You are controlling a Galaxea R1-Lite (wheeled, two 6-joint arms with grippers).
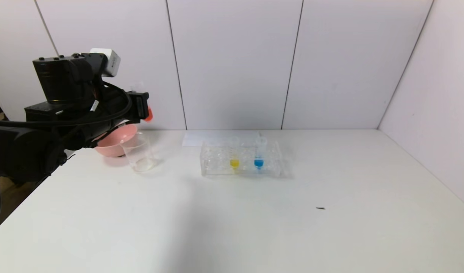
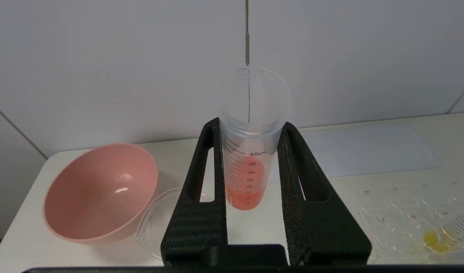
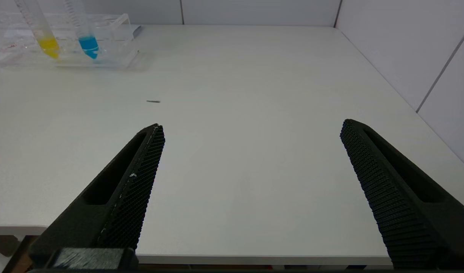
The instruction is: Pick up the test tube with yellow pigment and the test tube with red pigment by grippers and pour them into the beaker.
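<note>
Red-pigment test tube (image 2: 250, 167) stands upright, clamped in the left pincer (image 2: 250, 151) above the beaker (image 1: 140, 153) beside the pink bowl (image 1: 116, 142), while the yellow-pigment test tube (image 1: 234, 159) sits in the clear rack (image 1: 216, 163) on the table (image 1: 254, 220) and the right pincer (image 3: 250, 132) hangs open near the table's front edge.

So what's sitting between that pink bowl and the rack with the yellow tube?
In the head view, only the beaker, close beside the pink bowl; then bare table up to the rack.

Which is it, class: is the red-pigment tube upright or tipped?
Upright: the test tube with red pigment stands vertical between the left end effector's fingers, liquid settled low.
</note>
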